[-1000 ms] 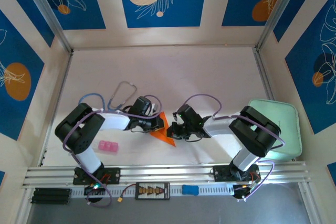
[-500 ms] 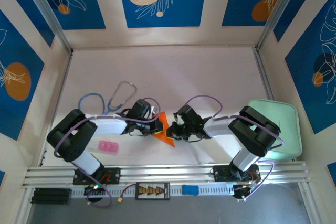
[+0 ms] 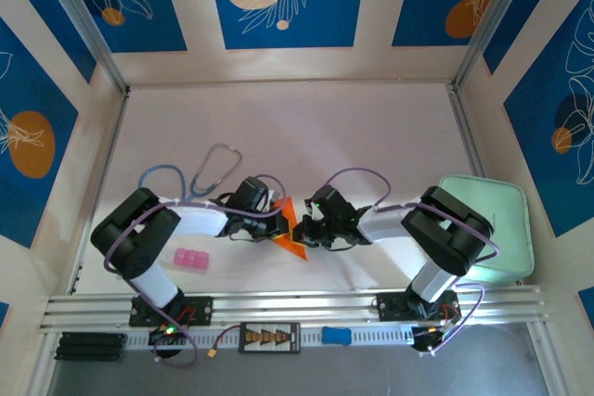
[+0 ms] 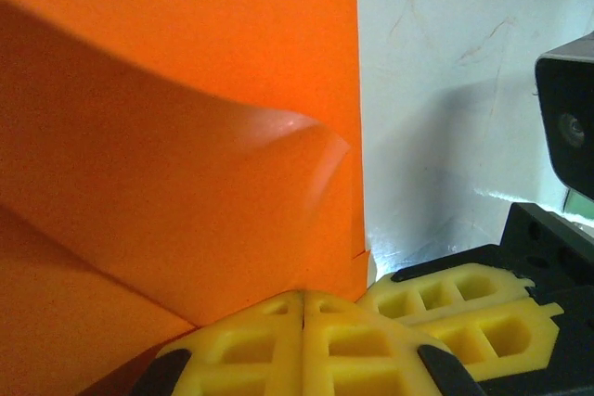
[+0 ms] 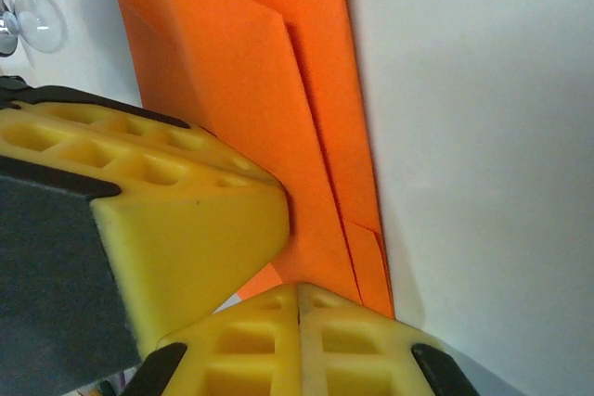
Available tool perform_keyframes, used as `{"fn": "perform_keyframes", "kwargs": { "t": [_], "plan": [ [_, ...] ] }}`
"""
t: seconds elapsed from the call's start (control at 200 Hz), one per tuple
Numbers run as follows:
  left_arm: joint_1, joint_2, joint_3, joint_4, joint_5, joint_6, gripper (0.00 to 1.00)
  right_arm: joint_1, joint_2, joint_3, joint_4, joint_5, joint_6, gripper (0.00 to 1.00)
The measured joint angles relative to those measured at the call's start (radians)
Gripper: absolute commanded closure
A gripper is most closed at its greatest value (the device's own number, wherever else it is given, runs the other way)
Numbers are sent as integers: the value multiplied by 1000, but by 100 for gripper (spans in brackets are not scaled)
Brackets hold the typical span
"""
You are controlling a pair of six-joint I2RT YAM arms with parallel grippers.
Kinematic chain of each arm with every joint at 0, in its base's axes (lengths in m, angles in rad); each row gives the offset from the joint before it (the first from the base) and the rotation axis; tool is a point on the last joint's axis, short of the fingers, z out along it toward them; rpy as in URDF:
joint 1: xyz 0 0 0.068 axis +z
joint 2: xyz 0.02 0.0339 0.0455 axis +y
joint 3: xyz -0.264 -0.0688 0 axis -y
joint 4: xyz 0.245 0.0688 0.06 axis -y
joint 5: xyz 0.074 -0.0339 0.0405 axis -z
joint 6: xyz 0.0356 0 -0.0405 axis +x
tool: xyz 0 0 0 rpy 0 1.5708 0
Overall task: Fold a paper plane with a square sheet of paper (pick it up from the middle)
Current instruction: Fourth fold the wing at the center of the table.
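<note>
The orange sheet of paper (image 3: 290, 232), partly folded into a pointed shape, lies on the table between my two grippers. My left gripper (image 3: 277, 223) is shut, its tips pressed on the paper's left side; up close its closed tips (image 4: 303, 296) meet the orange paper (image 4: 186, 136), which bulges in a soft curl. My right gripper (image 3: 305, 230) is shut too, its tips (image 5: 299, 289) resting on the layered folds of the paper (image 5: 278, 90). The two pairs of yellow fingers nearly touch: the right fingers (image 4: 455, 308) in the left wrist view, the left fingers (image 5: 186, 201) in the right wrist view.
A small pink block (image 3: 191, 260) lies near the left arm's base. A stethoscope (image 3: 209, 169) lies behind the left arm. A pale green tray (image 3: 497, 229) stands at the right edge. A metal rail (image 3: 297, 308) runs along the front.
The left arm's elbow swung outward and low, then came partly back. Both shut grippers stayed on the paper, which barely shifted.
</note>
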Motion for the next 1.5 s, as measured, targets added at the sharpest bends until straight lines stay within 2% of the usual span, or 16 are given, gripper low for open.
{"fn": "perform_keyframes", "kwargs": {
  "t": [0.415,0.715,0.895,1.335,1.5],
  "plan": [
    [143,50,74,-84,69,97,97,9,9,4,23,13,0,100],
    [252,65,119,-153,66,166,98,9,8,0,28,13,0,100],
    [283,90,170,-214,71,206,98,9,8,0,30,13,0,100],
    [320,99,283,-363,-107,293,98,5,2,-17,42,-4,0,100],
    [304,-27,282,-427,-158,293,95,1,2,-31,68,-12,23,100]
  ]
}}
